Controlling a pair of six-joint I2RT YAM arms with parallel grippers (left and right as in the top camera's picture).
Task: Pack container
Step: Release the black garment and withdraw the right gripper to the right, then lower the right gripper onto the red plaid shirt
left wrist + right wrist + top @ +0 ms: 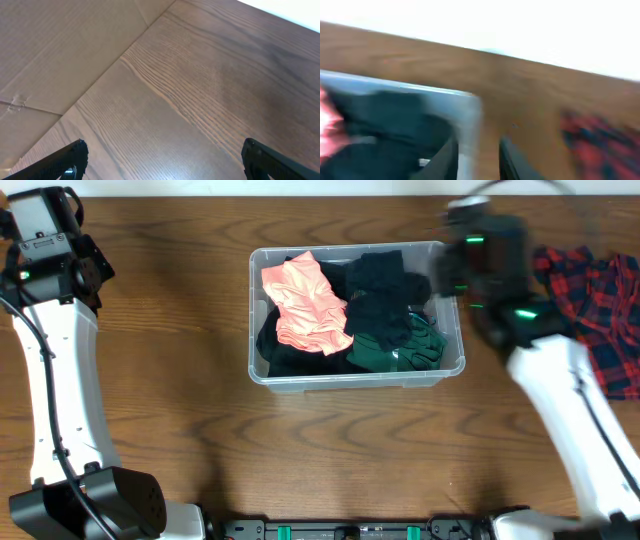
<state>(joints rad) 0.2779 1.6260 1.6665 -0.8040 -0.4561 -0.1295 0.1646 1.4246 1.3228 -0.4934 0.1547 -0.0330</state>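
1. Overhead: the large clear plastic rectangular container (355, 381) sits near the middle of the brown wood-grain table (330, 470). I see it filled with clothes: a salmon-pink garment (305, 303) at the left, black garments (385, 280) at the back and a dark green garment (395, 345) at the front right. A red-and-black plaid cloth (600, 300) lies on the table to the right of the container, well apart from it. The white right arm (560, 390) reaches in between them. Its dark head is blurred and covers the container's back right corner. The white left arm (50, 380) stands far to the left, clear of everything, and its end is cut off at the top corner.

2. Left wrist: the left gripper (162, 160) hangs released over bare table, with only its two black fingertips (70, 160) showing, wide apart at the bottom corners. A pale tan flat sheet (60, 50) fills the upper left beyond the table's edge.

3. Right wrist: everything here is smeared. The right gripper (477, 160) shows two dark fingers standing apart, and I see nothing pinched between them. The container's corner rises just behind the gap, with dark cloth inside it to the left, and the plaid cloth is a red blur at the lower right.
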